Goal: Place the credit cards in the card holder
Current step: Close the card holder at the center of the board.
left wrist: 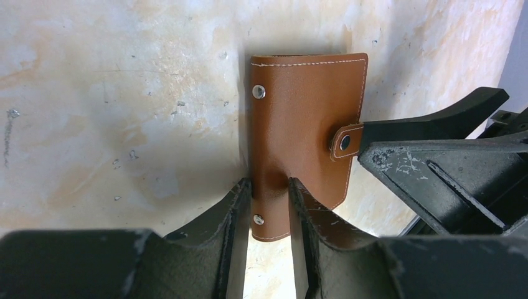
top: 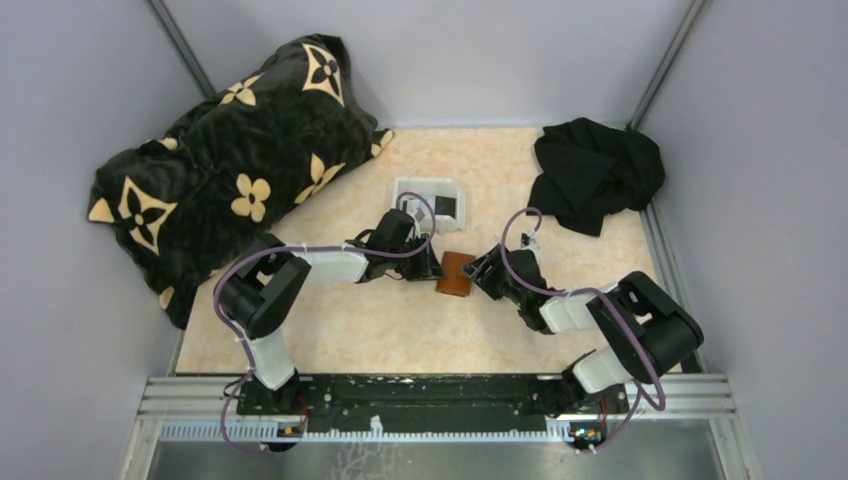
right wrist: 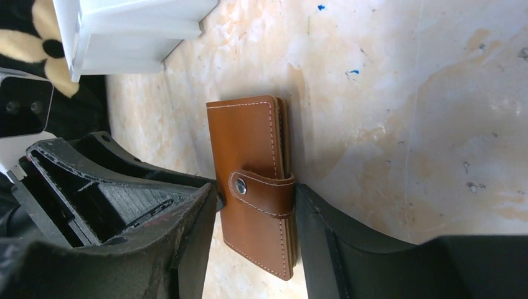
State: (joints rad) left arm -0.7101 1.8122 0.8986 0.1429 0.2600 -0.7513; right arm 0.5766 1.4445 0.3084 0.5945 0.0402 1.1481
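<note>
Found left gripper [left wrist: 269,190] drawn narrow, pinching the card holder [top: 456,273] on the long edge away from the strap [right wrist: 268,190], with leather dimpled between the fingers [left wrist: 240,208]. Found right gripper [right wrist: 255,196] about half open, apparently clamped across the strap edge.

Recorded in descending size, top view:
- table [top: 330,330]
- patterned pillow [top: 230,170] at its 10 o'clock
- black cloth [top: 595,170] at 2 o'clock
- white tray [top: 415,185] at 11 o'clock of the holder, near but apart, holding dark flat contents [top: 445,208]

Unable to confirm those contents as the credit cards at this size.

Located card holder near table centre, between both grippers: at 3 o'clock of the left, 9 o'clock of the right. Read its long axis as roughly 12 to 6, with both grips across the short way and neither arm clearly nearer.

Noted strap wrapped over the free edge and snap [right wrist: 240,185] fastened. Holder shut, no pocket exposed.

Judged opening as the step in hand. Expect need to free the strap toward 3 o'clock while anchoring the opposite edge. Risk of holder slipping or twisting if pulls go unequal.
</note>
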